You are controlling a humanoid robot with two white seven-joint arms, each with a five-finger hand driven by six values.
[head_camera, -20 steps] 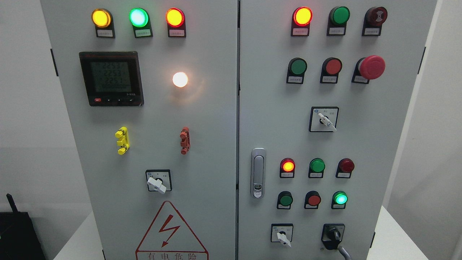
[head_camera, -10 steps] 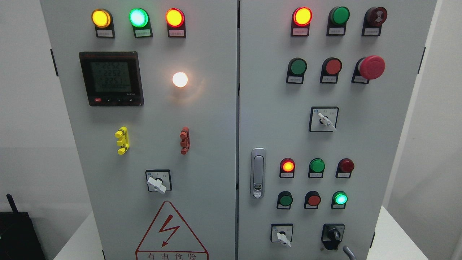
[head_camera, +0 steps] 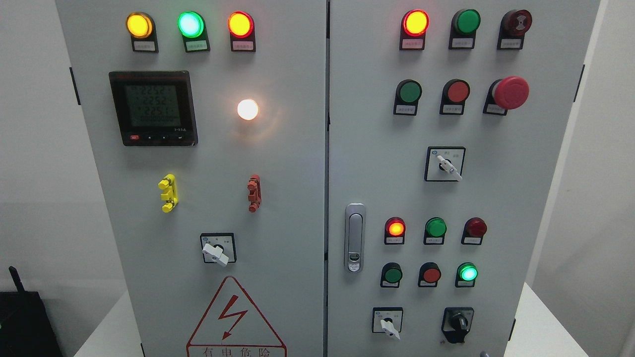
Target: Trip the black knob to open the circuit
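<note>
The black rotary knob (head_camera: 457,324) sits at the lower right of the right cabinet door (head_camera: 501,198), its handle roughly upright. A tiny grey sliver (head_camera: 484,354), apparently a fingertip of my right hand, shows at the bottom edge just below and right of the knob, apart from it. The rest of that hand is out of frame. My left hand does not show.
A white selector switch (head_camera: 387,323) sits left of the knob, with a lit green lamp (head_camera: 467,272) above the knob. A red mushroom stop button (head_camera: 511,92) is at the upper right and a door latch (head_camera: 354,238) at centre. White tabletop (head_camera: 540,327) flanks the cabinet.
The grey finger below the black knob has slid down and right, almost out of the picture. The knob and lamps look unchanged.
</note>
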